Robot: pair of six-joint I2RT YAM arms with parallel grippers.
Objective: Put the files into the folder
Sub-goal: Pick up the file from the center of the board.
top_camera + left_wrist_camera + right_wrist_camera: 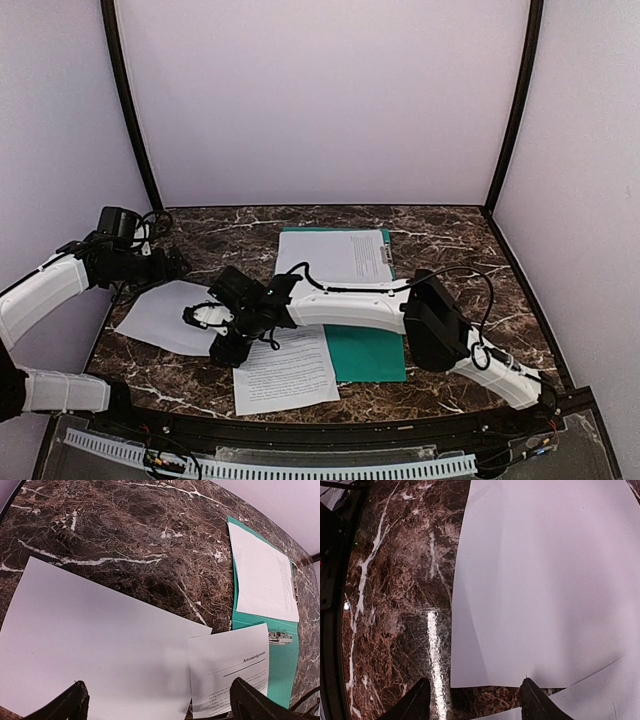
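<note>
A teal-green folder [370,352] lies open in the middle of the marble table, with one printed sheet [335,255] on its far half. A second printed sheet [285,372] lies at the front, overlapping the folder's left edge. A blank white sheet [160,318] lies to the left. My right gripper [205,318] reaches across to that blank sheet. In the right wrist view it stands open [475,704], with the sheet's near corner [452,684] between its fingertips. My left gripper [178,265] hovers wide open [160,707] over the blank sheet [100,645].
The right arm [360,305] stretches across the folder and hides its middle. Pale walls and black posts [130,110] close in the table on three sides. A black rail [300,425] runs along the front edge. The folder's metal clip [280,637] shows near its spine.
</note>
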